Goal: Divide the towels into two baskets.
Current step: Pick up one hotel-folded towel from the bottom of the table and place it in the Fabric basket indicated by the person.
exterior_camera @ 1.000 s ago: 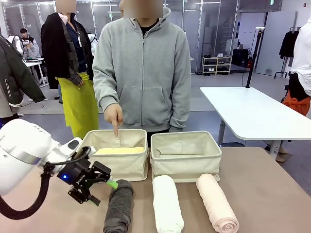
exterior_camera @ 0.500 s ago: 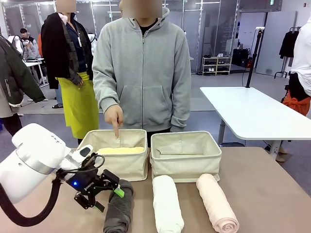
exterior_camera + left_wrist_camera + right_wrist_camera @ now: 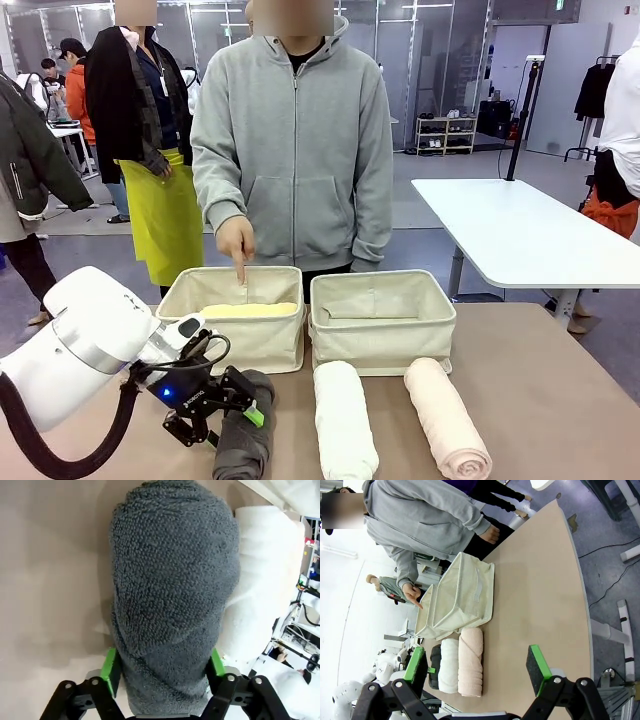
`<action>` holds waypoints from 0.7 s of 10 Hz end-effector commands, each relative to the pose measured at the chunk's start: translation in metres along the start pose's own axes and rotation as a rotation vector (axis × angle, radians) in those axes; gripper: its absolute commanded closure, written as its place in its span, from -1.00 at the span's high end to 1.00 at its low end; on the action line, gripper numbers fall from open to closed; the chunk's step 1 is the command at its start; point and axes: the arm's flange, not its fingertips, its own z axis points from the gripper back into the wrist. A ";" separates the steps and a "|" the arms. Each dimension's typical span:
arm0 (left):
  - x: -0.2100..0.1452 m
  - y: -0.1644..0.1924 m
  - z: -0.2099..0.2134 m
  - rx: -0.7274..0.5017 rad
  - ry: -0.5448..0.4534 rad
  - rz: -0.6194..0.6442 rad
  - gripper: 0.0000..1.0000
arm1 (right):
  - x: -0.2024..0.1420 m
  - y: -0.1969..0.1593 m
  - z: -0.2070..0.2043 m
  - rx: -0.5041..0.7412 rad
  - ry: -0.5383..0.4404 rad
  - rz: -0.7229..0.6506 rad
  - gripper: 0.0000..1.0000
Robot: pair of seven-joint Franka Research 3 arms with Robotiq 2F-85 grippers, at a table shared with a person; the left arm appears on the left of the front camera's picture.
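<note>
I find the left fingers (image 3: 111, 672) closing on the dark grey towel (image 3: 170, 590), right fingers (image 3: 538, 664) wide, empty; the soft roll could unwind and sag when lifted.

The table (image 3: 560, 400) carries two baskets (image 3: 380, 340), a grey towel (image 3: 235, 455), a white towel (image 3: 342, 420), a pink towel (image 3: 447, 415).

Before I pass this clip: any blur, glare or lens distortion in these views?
Front view: sharp, evenly lit, no glare. Left wrist view: dark grey towel crisp, white towel beside it washed out. Right wrist view: wide-angle lens bows the table edge; frame rolled.
</note>
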 end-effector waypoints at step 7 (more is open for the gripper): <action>-0.007 -0.012 0.011 -0.009 -0.020 -0.006 -0.96 | 0.000 0.002 0.002 0.005 -0.009 0.003 1.00</action>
